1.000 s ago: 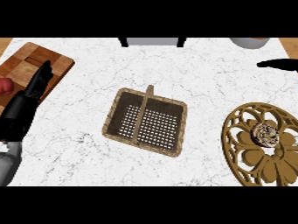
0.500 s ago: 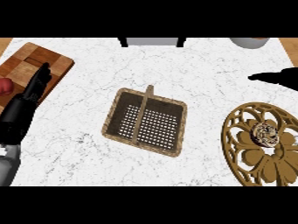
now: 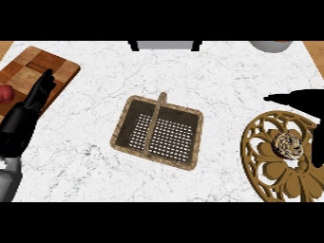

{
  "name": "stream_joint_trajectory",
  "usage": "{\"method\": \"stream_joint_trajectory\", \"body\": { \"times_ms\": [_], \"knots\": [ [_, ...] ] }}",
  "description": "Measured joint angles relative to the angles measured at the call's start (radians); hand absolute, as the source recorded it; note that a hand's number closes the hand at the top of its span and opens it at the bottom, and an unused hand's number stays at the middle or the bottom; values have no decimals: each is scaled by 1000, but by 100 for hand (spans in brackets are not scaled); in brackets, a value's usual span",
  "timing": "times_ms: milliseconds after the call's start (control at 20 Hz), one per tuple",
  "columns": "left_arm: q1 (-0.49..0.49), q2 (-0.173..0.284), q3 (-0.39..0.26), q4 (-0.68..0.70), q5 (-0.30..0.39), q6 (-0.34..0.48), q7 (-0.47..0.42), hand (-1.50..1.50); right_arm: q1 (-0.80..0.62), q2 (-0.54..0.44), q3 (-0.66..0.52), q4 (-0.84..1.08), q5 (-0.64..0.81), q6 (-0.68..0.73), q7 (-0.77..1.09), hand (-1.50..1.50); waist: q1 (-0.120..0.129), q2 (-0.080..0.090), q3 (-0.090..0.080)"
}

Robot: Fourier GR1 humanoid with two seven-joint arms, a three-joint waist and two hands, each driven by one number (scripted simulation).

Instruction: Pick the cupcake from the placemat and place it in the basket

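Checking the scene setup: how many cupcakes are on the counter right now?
1. The cupcake sits near the middle of the gold placemat at the right, just beside the right hand. The basket holds none; nothing suggests a hidden one.

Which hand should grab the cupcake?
Right. The right hand already hangs over the gold placemat, fingers pointing down beside the cupcake. The left hand rests at the far side, by the cutting board, with the basket between.
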Motion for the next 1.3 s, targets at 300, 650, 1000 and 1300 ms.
{"method": "stream_joint_trajectory", "body": {
  "times_ms": [300,650,1000,1300],
  "knots": [
    [-10,-33,17,-11,-35,-11,17,0,37,50,-23,56,141,-42,-98,-150,-2,-1,0],
    [-34,-61,37,-24,-70,-29,55,0,90,90,-51,93,272,-107,-208,-150,-4,-1,0],
    [-33,-80,73,-9,-83,-63,37,0,145,151,-92,87,352,-130,-233,-150,-6,-1,0],
    [19,-98,94,-41,-106,-84,17,0,190,165,-139,89,414,-139,-292,-150,-5,-2,0]
  ]
}}
